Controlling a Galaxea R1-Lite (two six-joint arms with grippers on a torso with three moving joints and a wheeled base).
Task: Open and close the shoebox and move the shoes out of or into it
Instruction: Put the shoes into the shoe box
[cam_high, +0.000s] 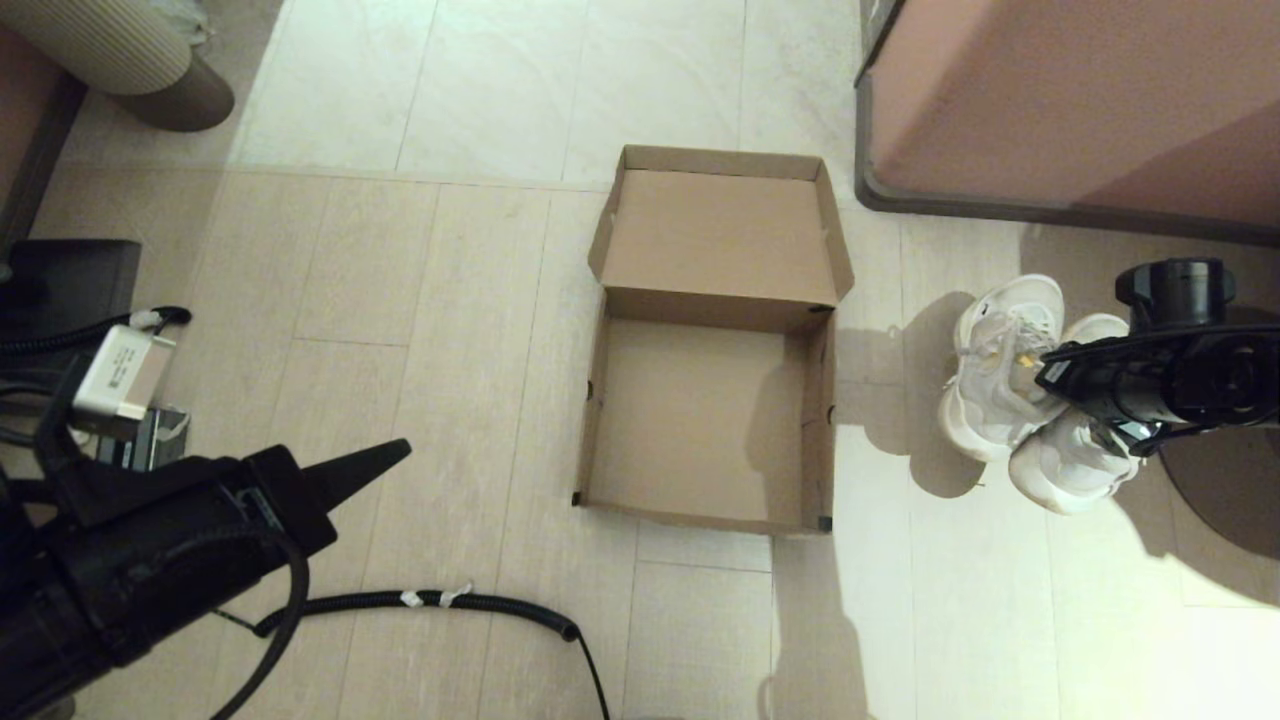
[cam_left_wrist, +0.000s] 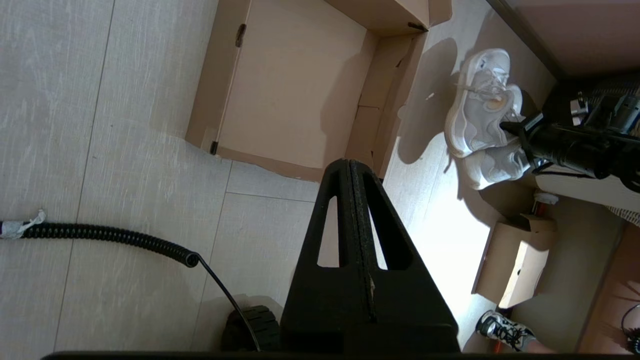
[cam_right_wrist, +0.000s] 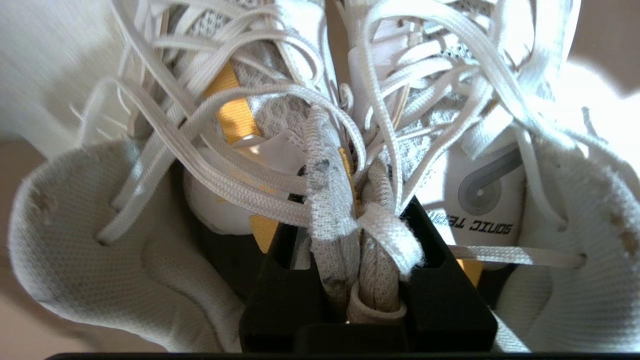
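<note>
The brown cardboard shoebox (cam_high: 820, 420) lies open on the floor in the middle of the head view, lid flap folded back on the far side and nothing inside; it also shows in the left wrist view (cam_left_wrist: 205, 90). The white lace-up shoes (cam_high: 1000, 330) (cam_left_wrist: 480, 105) are to the right of the box, side by side. My right gripper (cam_high: 1040, 375) (cam_right_wrist: 352, 210) is shut on the shoes (cam_right_wrist: 450, 125), pinching their two inner collar walls together among the laces. My left gripper (cam_high: 400, 450) (cam_left_wrist: 350, 165) is shut with nothing in it, near the box's front left corner.
A large pinkish-brown furniture block (cam_high: 1080, 100) stands at the far right. A coiled black cable (cam_high: 450, 600) lies on the floor in front of the box. A small cardboard box (cam_left_wrist: 515, 260) and another sneaker (cam_left_wrist: 505, 330) sit near my right side.
</note>
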